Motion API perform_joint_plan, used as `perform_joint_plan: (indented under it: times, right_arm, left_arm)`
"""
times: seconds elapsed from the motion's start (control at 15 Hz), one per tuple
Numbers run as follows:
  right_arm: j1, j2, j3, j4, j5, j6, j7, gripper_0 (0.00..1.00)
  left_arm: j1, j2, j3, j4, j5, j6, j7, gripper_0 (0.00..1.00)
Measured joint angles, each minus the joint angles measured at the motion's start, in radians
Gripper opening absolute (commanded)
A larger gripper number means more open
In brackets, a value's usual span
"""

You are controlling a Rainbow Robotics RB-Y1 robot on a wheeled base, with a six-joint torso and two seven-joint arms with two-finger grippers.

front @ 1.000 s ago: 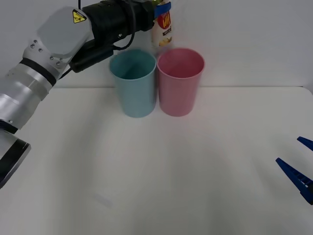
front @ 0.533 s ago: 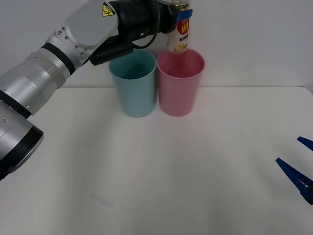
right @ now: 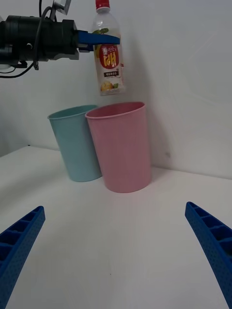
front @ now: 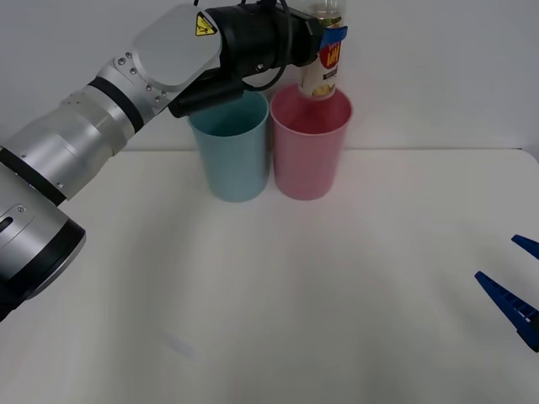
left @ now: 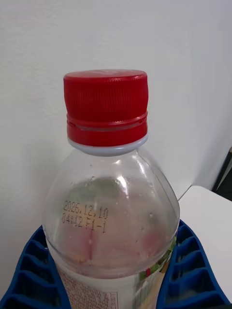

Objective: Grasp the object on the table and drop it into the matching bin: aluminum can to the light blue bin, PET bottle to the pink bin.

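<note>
At the top centre of the front view, the left gripper [front: 330,38] is clamped on the upright PET bottle [front: 322,59], holding it above the pink bin [front: 310,147] for release, beside the light blue bin [front: 231,151]. The right gripper [front: 515,290], fingers spread, waits lower right.

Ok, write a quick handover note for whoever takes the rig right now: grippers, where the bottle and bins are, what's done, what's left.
Left gripper: shut on the small clear plastic bottle with the red cap and white label with a red logo, held upright in the air above the tall pink plastic bin.
Right gripper: open, parked low over the white table on the robot's right side.
Light blue plastic bin: stands beside the pink one, to its left in the front view.
Done: bottle grasped, lifted and carried over the pink bin.
Left: open the left gripper so the bottle drops in, then pull the arm back.
</note>
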Motion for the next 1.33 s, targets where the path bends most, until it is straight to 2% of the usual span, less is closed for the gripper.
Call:
perform_joint_plan:
  times: [0.4,0.67,0.87,1.13,1.33]
  right_arm:
    - [0.000,0.000,0.000,0.000,0.000,0.000,0.000,1.00]
    - [0.000,0.000,0.000,0.000,0.000,0.000,0.000,1.00]
    - [0.000,0.000,0.000,0.000,0.000,0.000,0.000,1.00]
    - [0.000,0.000,0.000,0.000,0.000,0.000,0.000,1.00]
    - [0.000,0.000,0.000,0.000,0.000,0.000,0.000,1.00]
  left_arm:
    - [0.001,-0.003,0.001,0.001,-0.006,0.007,0.001,1.00]
    - [0.001,0.020,0.000,0.001,0.021,0.007,0.001,1.00]
    - [0.007,0.060,0.000,-0.006,0.074,0.006,-0.003,1.00]
    - [0.064,0.144,0.002,-0.091,0.154,0.007,-0.012,1.00]
    - [0.156,0.192,0.075,-0.193,0.173,0.005,-0.021,1.00]
